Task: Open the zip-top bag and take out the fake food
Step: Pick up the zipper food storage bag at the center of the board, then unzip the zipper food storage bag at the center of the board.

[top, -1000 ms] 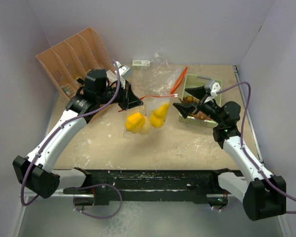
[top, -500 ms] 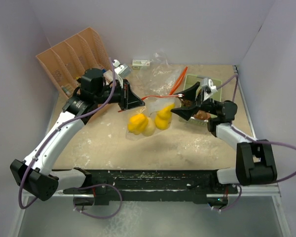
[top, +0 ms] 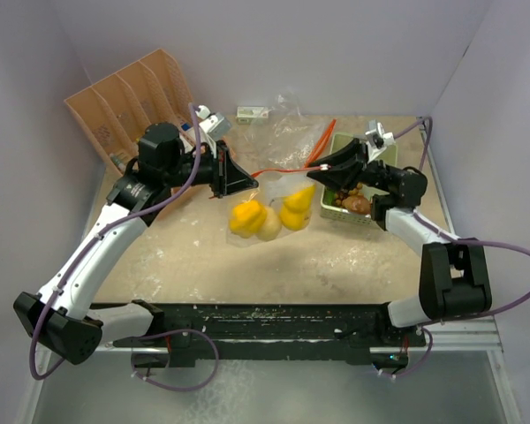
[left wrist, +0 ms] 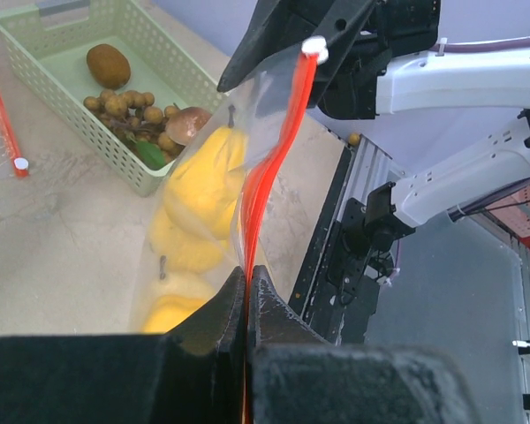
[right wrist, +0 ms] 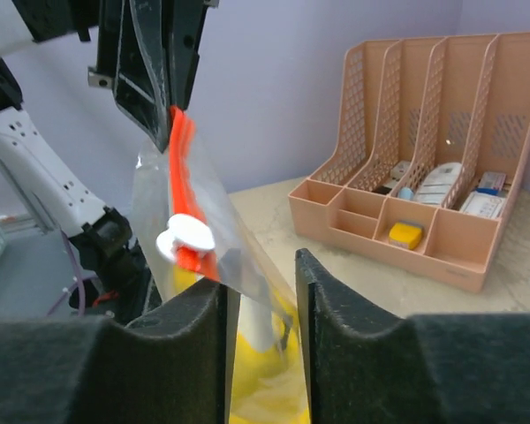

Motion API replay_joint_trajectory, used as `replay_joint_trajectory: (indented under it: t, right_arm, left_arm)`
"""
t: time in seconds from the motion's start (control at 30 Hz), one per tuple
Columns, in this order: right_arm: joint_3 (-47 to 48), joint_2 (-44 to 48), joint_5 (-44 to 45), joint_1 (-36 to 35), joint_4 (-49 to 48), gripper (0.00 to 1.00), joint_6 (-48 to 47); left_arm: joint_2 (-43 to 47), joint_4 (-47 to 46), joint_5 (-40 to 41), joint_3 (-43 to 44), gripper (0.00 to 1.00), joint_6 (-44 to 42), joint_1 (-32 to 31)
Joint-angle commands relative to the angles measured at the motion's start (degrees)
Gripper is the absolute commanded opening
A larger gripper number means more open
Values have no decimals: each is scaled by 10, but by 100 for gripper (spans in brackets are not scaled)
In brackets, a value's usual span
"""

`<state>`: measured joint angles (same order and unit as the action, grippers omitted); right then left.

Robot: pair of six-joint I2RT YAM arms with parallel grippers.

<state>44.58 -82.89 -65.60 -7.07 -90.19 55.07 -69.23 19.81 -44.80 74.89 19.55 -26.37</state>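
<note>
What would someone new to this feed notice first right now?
The clear zip-top bag of yellow fake food, held up at centre. The left gripper is clamped on its orange zip strip. The right gripper has its jaws apart around the bag beside the white slider. A green basket sits at right.

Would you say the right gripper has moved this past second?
Yes. The right gripper moved farther back, from the near-left corner of the green basket up its left rim.

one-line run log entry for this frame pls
phase: opening bag | left pincer: shut on zip strip | right pincer: jaws apart around bag edge, by slider | fake food: yellow pieces inside bag
</note>
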Motion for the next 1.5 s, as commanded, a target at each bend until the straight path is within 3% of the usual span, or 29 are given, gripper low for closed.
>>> replay_joint_trajectory:
  t: [0.0,0.13,0.23,0.33,0.47,0.67,0.77,0.97,1.03,1.23,1.47]
  right_arm:
    - [38,-12,-7,-5,-176,26,31]
    - [29,-6,-7,-13,-176,0,23]
    - [20,2,-9,-15,-176,0,23]
    - [10,8,-14,-16,-175,0,35]
    - [-10,1,-13,-15,-165,0,44]
    - [-31,9,-28,-21,-141,0,57]
    - [-38,45,-19,-21,4,0,-33]
    - [13,108,170,-39,552,0,-341]
    - [40,120,217,-53,652,0,-379]
    - [68,139,313,-67,807,0,-414]
    - [30,168,295,-72,808,0,-416]
  left_arm:
    - [12,-33,-4,15,0,4,3]
    - [17,-31,4,7,0,-1,3]
    - [14,-25,18,4,0,-5,3]
    - [12,-23,44,-3,19,-9,3]
    - [8,-21,73,-11,56,-18,3]
    - [3,-81,72,-28,62,-16,2]
    - [-10,-92,69,-22,64,-8,1]
    - [-16,-87,127,-42,75,-16,-46]
    - [-25,-90,157,-45,75,-15,-69]
    - [-61,-161,200,-68,75,2,-124]
    - [-84,-263,256,-111,77,-34,-149]
